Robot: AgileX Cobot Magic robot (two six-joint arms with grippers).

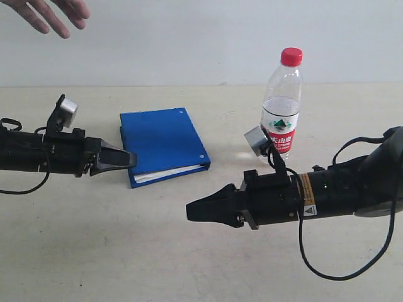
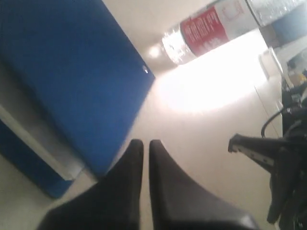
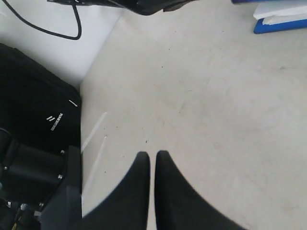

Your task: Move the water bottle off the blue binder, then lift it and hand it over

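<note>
1. The first step looks done. The small clear plastic water bottle with a red screw cap and red-white-green label point(image 1: 281, 107) stands upright on the pale tabletop point(image 1: 126, 258). It is to the right of the flat deep-blue ring binder point(image 1: 162, 141) and apart from it, no part resting on the cover.
2. The lift and the handover appear to be left. The binder lies flat on the tabletop and nothing grips either it or the bottle. A person's open hand point(image 1: 53, 14) shows at the upper left corner of the exterior view, well apart from both, seemingly waiting to receive.
3. The left jaws are closed, with only a sliver between the tips, and hold nothing. They sit just beside the binder's edge near its white pages; whether they touch it I cannot tell.
4. The right jaws are likewise pressed together and empty. They point over bare tabletop in front of the bottle, clear of bottle and binder.
</note>
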